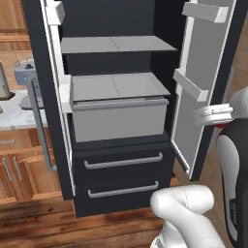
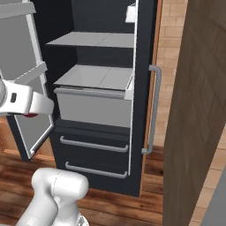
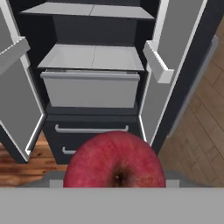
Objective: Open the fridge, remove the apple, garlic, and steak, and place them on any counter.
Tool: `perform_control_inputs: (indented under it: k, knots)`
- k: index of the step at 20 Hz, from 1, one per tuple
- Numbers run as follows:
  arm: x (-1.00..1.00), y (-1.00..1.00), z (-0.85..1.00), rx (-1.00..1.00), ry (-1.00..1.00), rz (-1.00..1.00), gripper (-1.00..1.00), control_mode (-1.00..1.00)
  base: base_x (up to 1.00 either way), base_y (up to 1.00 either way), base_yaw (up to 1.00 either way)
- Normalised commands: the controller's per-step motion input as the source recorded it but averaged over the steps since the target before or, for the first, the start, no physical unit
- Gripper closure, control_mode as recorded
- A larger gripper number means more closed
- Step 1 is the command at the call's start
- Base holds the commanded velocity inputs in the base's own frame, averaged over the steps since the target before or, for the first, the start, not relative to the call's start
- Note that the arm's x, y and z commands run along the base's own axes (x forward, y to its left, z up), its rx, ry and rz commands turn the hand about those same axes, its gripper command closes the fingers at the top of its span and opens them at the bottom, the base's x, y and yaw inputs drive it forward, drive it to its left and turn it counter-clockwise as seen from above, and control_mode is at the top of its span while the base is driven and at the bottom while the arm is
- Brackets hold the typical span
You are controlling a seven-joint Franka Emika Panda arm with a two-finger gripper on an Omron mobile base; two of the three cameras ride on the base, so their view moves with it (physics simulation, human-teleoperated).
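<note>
While looking at claw [image 1: 213, 116]: wide grip, closed on apple [image 3: 114, 162] from two sides, with fruit pressed close up to hand camera. Red and glossy, with faint pale streaks, dark stem pit turned toward camera. From both base views, just a small red sliver of apple under white hand. Held in the air on near side of fridge [image 1: 160, 72], in front of open middle, between two open doors. Apart from fridge, touching nothing but claw.

Left door [image 1: 46, 97] swung out to left, with long grey handle [image 1: 38, 121] on its outside. Right door [image 1: 198, 72] swung out to right, with pale racks on its inner face. Inside fridge: two grey shelves, one above other, and grey bin [image 1: 118, 118] just under lower shelf. Below bin: two black drawers [image 1: 123, 162] with horizontal grey handles, both shut.

Farther left, beyond left door: counter [image 1: 12, 118] over brown cabinets, with some grey things on it, too small to tell. Wood floor below.
</note>
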Motion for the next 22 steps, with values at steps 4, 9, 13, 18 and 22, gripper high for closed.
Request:
perform_control_inputs:
  k: [4, 9, 13, 18, 22]
  knots:
    - [0.00, 0.00, 0.00, 0.00, 0.00, 0.00, 1.00, 1.00, 0.00, 0.00, 0.00]
    - [0.00, 0.00, 0.00, 0.00, 0.00, 0.00, 1.00, 1.00, -0.15, 0.27, 0.02]
    - [0.00, 0.00, 0.00, 0.00, 0.00, 0.00, 1.00, 1.00, -0.19, 1.00, 0.09]
    - [0.00, 0.00, 0.00, 0.00, 0.00, 0.00, 1.00, 1.00, -0.01, 1.00, 0.11]
    - [0.00, 0.00, 0.00, 0.00, 0.00, 0.00, 1.00, 1.00, 0.00, 1.00, 0.13]
